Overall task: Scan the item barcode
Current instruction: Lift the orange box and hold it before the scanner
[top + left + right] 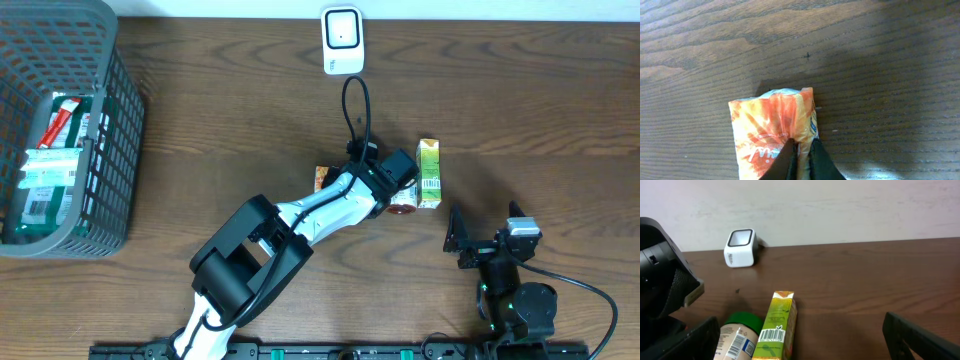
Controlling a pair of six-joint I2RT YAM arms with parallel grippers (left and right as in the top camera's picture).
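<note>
Left gripper (801, 151) pinches the orange packet (769, 125), its lower part cut off; right gripper (802, 336) gapes wide.

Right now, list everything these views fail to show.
- Left wrist: the packet runs off the bottom edge under the shut left fingers; no barcode shows.
- Overhead: the left arm covers most of the packet.
- Right wrist: the jar is cut off by the bottom edge; its label is too blurred to read.
- Overhead: the basket contents show through the open top, too small to identify.
</note>
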